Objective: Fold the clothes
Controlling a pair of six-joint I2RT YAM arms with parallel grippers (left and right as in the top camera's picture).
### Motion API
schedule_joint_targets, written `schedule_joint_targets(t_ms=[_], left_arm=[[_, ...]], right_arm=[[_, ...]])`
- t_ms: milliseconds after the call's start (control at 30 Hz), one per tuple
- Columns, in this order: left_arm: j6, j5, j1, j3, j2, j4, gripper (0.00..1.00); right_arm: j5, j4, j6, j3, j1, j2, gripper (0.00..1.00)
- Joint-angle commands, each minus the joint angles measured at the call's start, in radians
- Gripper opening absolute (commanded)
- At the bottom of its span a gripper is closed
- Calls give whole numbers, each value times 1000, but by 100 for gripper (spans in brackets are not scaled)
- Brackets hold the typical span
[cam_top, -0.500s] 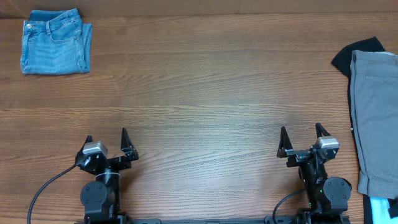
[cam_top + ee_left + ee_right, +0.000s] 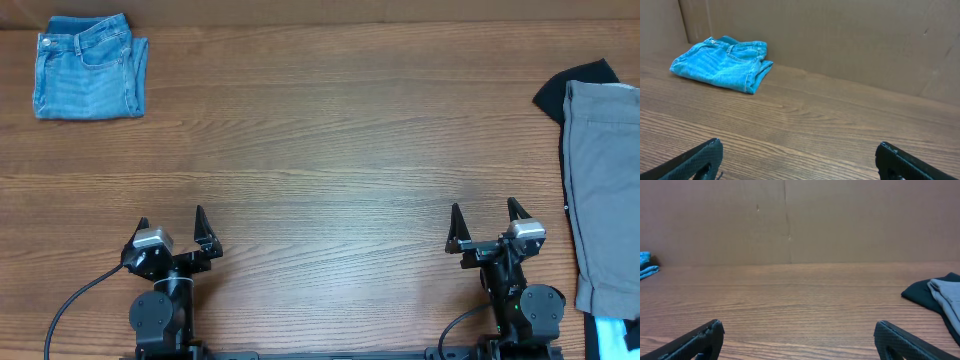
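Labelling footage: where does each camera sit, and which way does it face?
Overhead: above the table, looking straight down; left gripper and right gripper show, open.
Left wrist: low, facing the back wall; own fingertips, blue jeans.
Right wrist: low, facing the back wall; own fingertips, grey shorts.
Shared: the jeans appear in all three.

Right gripper [image 2: 799, 326] spread wide, grey shorts [image 2: 949, 293] far right

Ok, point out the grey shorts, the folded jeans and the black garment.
grey shorts [image 2: 603, 190], overhead view, middle of the fabric.
folded jeans [image 2: 88, 68], overhead view, centre of the top layer.
black garment [image 2: 550, 95], overhead view, exposed corner beside the shorts.
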Motion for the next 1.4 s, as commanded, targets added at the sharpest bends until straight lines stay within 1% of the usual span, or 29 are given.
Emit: schedule_joint_targets(t_ms=[0, 767, 867, 1067, 1200, 1267, 1367], left_arm=[[22, 5, -5, -4, -11, 3, 100], [22, 5, -5, -4, -11, 3, 100], [22, 5, -5, -4, -11, 3, 100], [22, 5, -5, -4, -11, 3, 100], [22, 5, -5, -4, -11, 3, 100], [22, 5, -5, -4, -11, 3, 100], [22, 5, -5, -4, -11, 3, 100]], right_arm=[[6, 5, 3, -10, 5, -12, 100], [31, 5, 3, -10, 5, -12, 100], [-68, 46, 3, -10, 5, -12, 100], [-367, 222, 3, -10, 5, -12, 100], [-525, 336, 3, -10, 5, -12, 100], [-568, 377, 3, -10, 5, -12, 100], [-573, 419, 3, -10, 5, -12, 100]])
